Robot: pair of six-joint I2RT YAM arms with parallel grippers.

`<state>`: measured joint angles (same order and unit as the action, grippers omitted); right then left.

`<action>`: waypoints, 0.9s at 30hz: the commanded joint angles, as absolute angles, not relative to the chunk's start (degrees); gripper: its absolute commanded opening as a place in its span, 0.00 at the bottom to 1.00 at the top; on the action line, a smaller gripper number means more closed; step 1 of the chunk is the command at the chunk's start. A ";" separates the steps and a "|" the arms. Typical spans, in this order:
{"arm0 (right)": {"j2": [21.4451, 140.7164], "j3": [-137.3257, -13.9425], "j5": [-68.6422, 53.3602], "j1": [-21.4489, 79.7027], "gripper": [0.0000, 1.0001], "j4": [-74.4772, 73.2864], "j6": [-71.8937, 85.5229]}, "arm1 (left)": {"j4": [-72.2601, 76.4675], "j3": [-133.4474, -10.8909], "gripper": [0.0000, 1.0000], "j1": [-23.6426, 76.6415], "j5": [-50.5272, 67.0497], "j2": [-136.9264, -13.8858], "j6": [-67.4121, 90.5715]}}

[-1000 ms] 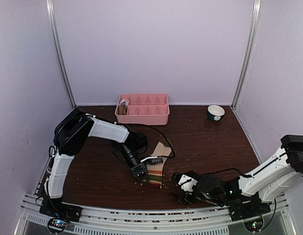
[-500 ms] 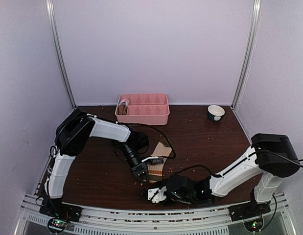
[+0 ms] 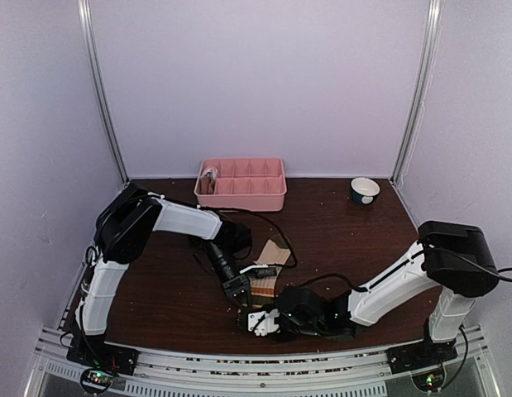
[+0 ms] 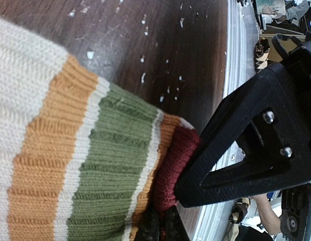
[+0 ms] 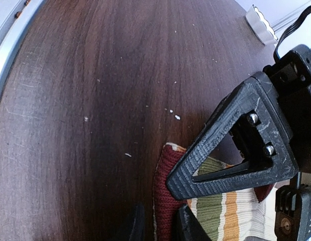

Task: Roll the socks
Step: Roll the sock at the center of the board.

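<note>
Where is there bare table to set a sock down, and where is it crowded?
Free: between tray and bowl, and from bowl forward to the right arm. Crowded: front centre, where left gripper and right gripper meet at the sock.

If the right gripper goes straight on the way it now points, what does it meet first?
The striped sock's dark red toe, lying between the right gripper's open jaws. Close behind stands a finger of the left gripper; depth is unclear.

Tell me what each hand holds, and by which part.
The left hand pinches the striped sock at its edge beside the dark red toe. The right hand straddles that toe; whether it grips cannot be told.
</note>
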<state>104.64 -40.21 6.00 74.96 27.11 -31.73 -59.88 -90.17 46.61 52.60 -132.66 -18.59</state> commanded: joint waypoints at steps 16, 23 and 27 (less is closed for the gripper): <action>108.08 -38.83 -0.50 69.50 0.14 13.14 -23.36 | -57.94 -90.86 0.00 45.44 37.58 -137.60 -21.92; 109.46 -38.54 -3.83 68.47 0.16 11.52 -21.78 | -58.36 -90.70 0.00 45.11 36.50 -137.69 -22.56; 111.49 -41.05 -7.49 68.12 0.04 7.66 -20.72 | -58.36 -90.65 0.19 44.85 36.94 -135.84 -25.10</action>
<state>105.45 -41.36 -4.32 69.17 24.60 -22.87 -61.73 -91.98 46.17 51.07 -133.36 -21.45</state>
